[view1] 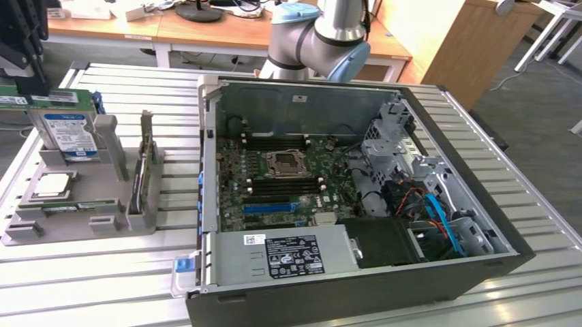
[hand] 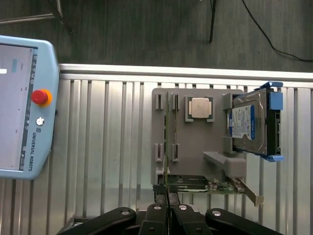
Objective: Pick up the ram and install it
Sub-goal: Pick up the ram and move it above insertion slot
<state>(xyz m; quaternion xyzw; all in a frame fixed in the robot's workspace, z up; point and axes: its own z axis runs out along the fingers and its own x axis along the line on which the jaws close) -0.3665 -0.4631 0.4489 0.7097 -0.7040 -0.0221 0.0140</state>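
My gripper (view1: 18, 90) hangs high at the exterior view's left, well above the grey holder (view1: 64, 235). It is shut on the ram (view1: 50, 100), a long green stick with white labels that hangs level under the fingertips. From the wrist the ram (hand: 167, 137) is edge-on, a thin line running out from my gripper (hand: 167, 195) over the holder (hand: 195, 142). The black fingers (hand: 155, 211) are pressed together on it. The open computer case (view1: 509, 238) lies toward the exterior view's right, with its motherboard (view1: 272, 170) and dark memory slots (view1: 277, 182) facing up.
The holder carries a blue-labelled hard drive (view1: 65, 133), a silver CPU (view1: 53, 184), an upright expansion card (view1: 143, 163) and another green stick in a slot (view1: 80, 206). A teach pendant (hand: 24, 107) lies on the slatted table. The arm's base (view1: 318, 34) stands behind the case.
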